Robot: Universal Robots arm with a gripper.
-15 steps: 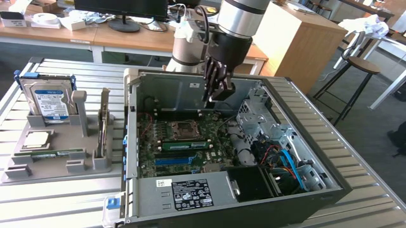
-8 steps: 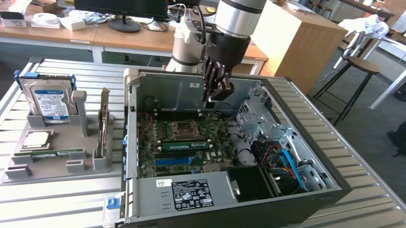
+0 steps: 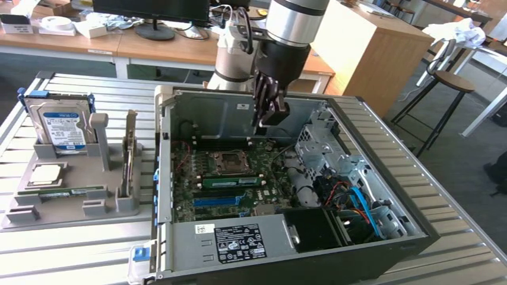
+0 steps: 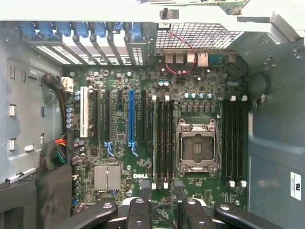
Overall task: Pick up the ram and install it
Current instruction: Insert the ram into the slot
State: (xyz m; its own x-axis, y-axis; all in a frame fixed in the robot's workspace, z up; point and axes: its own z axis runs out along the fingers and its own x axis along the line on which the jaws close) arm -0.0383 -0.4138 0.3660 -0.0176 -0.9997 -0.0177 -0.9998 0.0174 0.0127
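Our hand (image 3: 269,116) hangs spread and empty above the open sheet-metal case (image 3: 208,113), its black fingers (image 4: 139,215) apart. The ram (image 3: 63,191), a thin, flat green stick, lies on the grey moulded holder (image 3: 75,215) outside the case, well off to the hand's side. Below the hand, a similar green stick (image 3: 230,180) stands beside the square socket (image 4: 197,145).

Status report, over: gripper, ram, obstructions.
Gripper open, empty, hovering over the open computer case. Ram lying on the grey holder, exterior view's left, untouched. Case wall stands between them.
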